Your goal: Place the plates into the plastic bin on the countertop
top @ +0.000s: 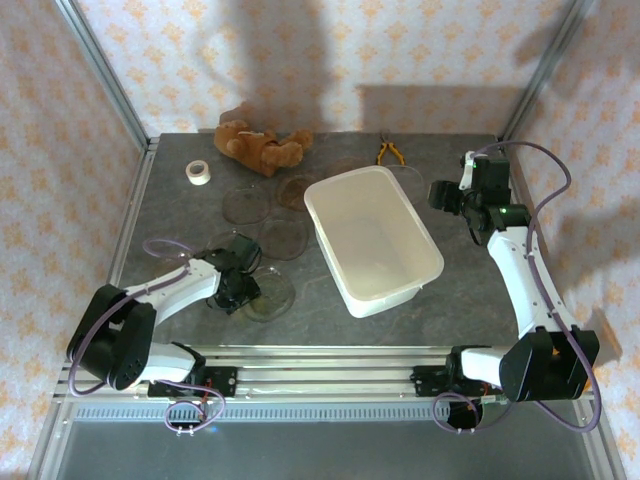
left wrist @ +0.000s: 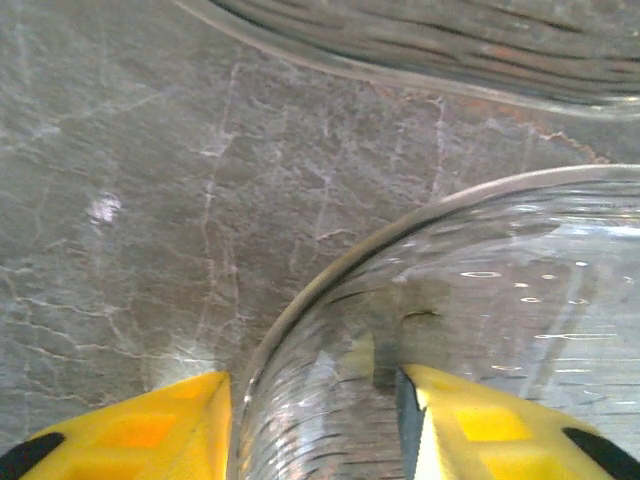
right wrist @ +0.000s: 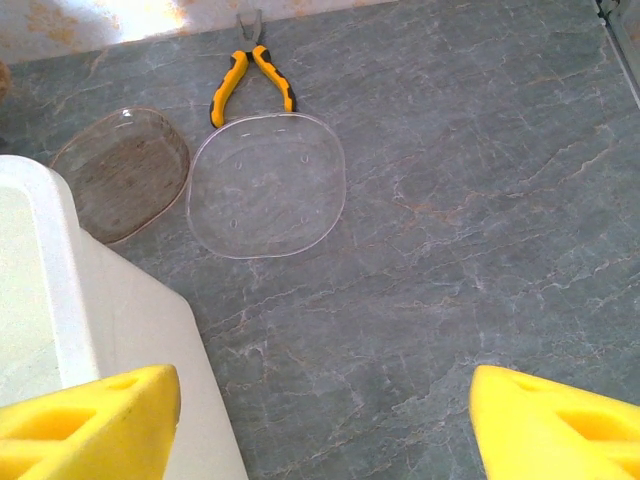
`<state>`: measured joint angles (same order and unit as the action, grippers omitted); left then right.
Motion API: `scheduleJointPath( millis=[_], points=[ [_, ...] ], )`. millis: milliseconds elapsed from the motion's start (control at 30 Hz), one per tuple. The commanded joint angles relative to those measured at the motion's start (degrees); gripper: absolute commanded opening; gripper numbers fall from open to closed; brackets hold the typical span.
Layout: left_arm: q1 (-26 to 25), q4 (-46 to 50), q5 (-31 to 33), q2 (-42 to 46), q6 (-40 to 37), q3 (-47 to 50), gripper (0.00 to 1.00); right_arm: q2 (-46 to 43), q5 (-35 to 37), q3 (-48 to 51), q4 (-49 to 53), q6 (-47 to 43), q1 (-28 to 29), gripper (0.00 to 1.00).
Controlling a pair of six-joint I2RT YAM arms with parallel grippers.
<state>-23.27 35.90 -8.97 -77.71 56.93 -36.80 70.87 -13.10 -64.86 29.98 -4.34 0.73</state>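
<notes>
Several clear plates lie on the dark countertop (top: 470, 270) left of and behind the white plastic bin (top: 372, 240). My left gripper (top: 240, 285) is low over the nearest plate (top: 272, 297). In the left wrist view that plate (left wrist: 500, 290) has its rim running between the yellow fingers (left wrist: 150, 435), one outside and one inside; the left gripper (left wrist: 315, 420) is part-way closed, with a gap still showing. My right gripper (right wrist: 325, 410) hangs open over bare countertop beside the bin's corner (right wrist: 60, 300). Ahead of it lie a clear plate (right wrist: 265, 185) and a brownish one (right wrist: 120, 172).
A brown teddy bear (top: 258, 145) and a white tape roll (top: 199, 172) sit at the back left. Yellow-handled pliers (top: 389, 151) lie at the back, just beyond the clear plate. Aluminium rails edge the countertop.
</notes>
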Motion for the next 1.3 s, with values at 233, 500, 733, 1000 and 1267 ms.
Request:
scheduleJointPath(
  millis=[233,500,733,1000,1267],
  points=[
    [-0.7,-3.3,-0.2,-0.1,-0.9,1.6,0.26,-1.8,2.6,1.5,-1.5,0.5,0.4,0.76],
    [-0.8,-1.0,0.5,0.2,-3.6,-1.4,0.16,-2.3,2.9,1.9,-1.6,0.5,0.4,0.76],
    [-1.2,0.7,0.9,3.9,-3.8,-1.7,0.10,-2.7,3.1,2.4,-2.4,0.5,0.4,0.76],
    [-2.3,3.9,0.8,5.6,-5.1,-4.7,0.02,-2.7,2.4,2.4,-2.9,0.8,0.4,0.76],
    [-3.1,7.1,3.9,10.7,-5.3,-9.3,0.00,-1.7,1.0,-0.4,-1.9,0.2,0.4,0.76]
  ],
)
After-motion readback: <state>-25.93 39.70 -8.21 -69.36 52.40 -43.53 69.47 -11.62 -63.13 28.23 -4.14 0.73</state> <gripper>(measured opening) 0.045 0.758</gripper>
